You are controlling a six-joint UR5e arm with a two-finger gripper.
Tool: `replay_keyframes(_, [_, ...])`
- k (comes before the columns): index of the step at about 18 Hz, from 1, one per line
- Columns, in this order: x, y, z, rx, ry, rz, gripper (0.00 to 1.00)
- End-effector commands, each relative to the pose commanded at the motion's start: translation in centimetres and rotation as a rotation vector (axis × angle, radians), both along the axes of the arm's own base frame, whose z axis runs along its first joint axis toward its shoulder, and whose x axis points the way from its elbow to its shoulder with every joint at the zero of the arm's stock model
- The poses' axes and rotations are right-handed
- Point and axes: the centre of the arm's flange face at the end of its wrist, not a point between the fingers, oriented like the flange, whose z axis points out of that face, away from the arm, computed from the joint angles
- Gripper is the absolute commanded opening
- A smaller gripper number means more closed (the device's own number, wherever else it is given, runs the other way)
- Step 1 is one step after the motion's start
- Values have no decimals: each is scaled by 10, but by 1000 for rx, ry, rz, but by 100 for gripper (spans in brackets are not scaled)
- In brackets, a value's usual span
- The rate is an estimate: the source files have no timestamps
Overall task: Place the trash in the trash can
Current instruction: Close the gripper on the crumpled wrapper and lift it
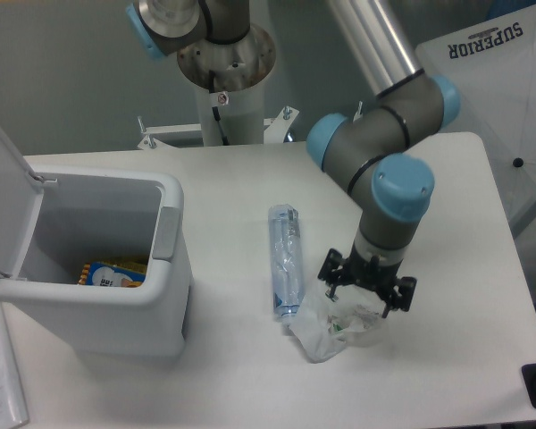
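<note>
A long clear bluish bottle (285, 260), somewhat crushed, lies on the white table near the middle. Just right of its near end sits the crumpled clear wrapper (326, 329) with small green-white print. My gripper (366, 291) hangs directly over the wrapper's right part, its fingers spread apart and open, holding nothing. The white trash can (94, 268) stands at the left with its lid (2, 192) swung up; a colourful packet (112, 273) lies inside it.
The arm's base column (223, 63) rises at the back centre. A white bag (505, 107) printed SUPERIOR stands beyond the table's right edge. A white sheet (0, 380) lies at the front left corner.
</note>
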Motion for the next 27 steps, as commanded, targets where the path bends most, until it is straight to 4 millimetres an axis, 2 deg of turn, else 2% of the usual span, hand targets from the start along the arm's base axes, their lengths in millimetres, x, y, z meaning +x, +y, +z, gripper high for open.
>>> replay_keyframes(3, [4,6,-18,-28,-15,-6,100])
replay_keyframes(12, [4,2,-32,-120,21,-11,98])
replay_keyframes(13, [4,2,-33,-121,20,-11,85])
replay_keyframes(14, [4,2,-32,-122,19,-13,67])
replay_keyframes(17, [4,2,-28,-119,23,-11,0])
replay_keyframes(19, [4,2,-25,-109,23,-11,0])
replay_keyframes(23, [-4,1,-1,-83,55,-2,0])
replay_keyframes(27, [-29,0,33,-11,86,28,0])
